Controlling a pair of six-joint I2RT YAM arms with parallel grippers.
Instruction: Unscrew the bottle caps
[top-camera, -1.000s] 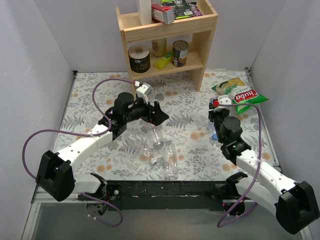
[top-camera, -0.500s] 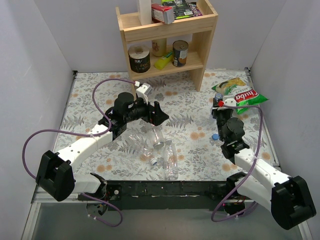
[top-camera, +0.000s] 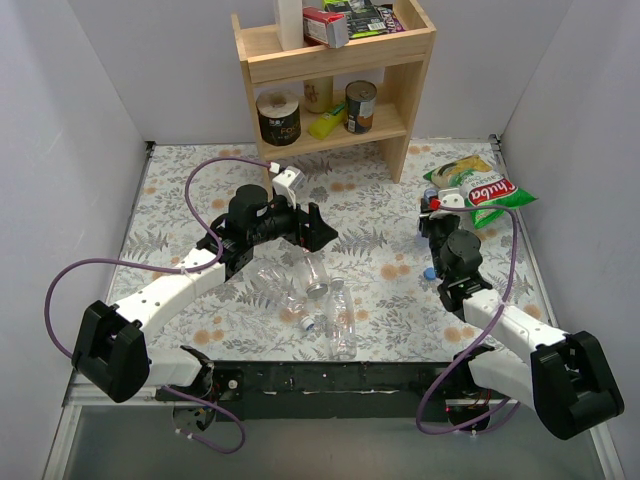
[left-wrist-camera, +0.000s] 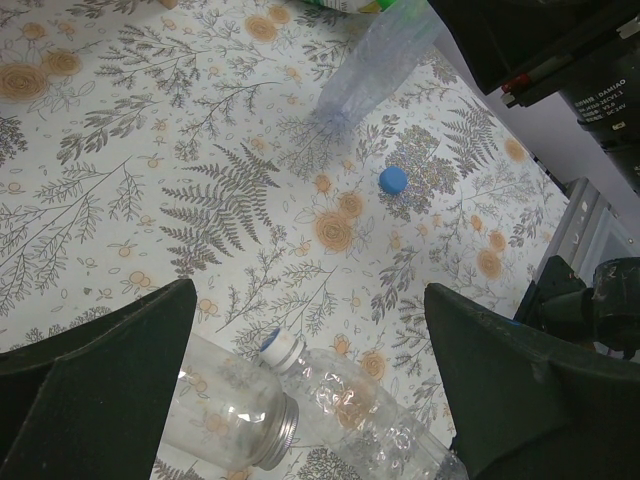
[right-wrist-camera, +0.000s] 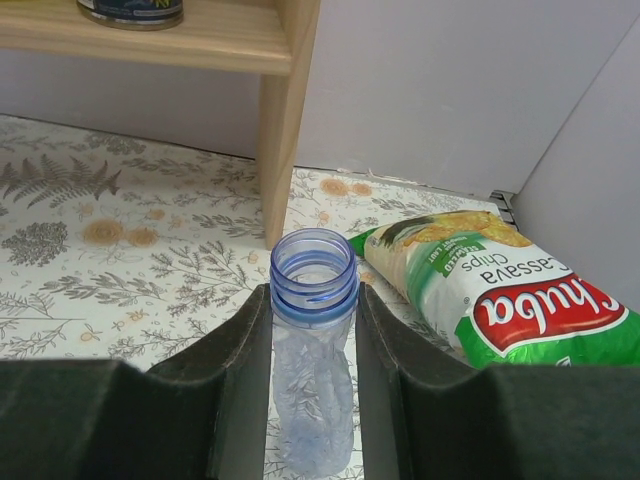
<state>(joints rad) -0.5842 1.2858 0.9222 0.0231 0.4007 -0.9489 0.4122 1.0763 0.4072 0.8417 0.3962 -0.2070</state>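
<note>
Centrally, our right gripper pinches the slim blue-tinted crinkly plastic bottle, long axis along the fingers, open mouth toward frame top. The left wrist view, between our wide-spread left gripper, adds a small round blue cap right of centre.

Right wrist: right gripper fingers mask both flanks of the blue-tinted bottle. Can at 11 o'clock is cropped by the top edge, label unreadable. Chips bag is cut off at 3. Left wrist: that bottle's mouth end disappears behind the right arm at 1. Wide-mouthed bottle and clear bottle are cropped at 6. Left gripper fingers are blurred dark wedges at 7 and 5. Top view: wooden shelf top is cropped at 12.
</note>
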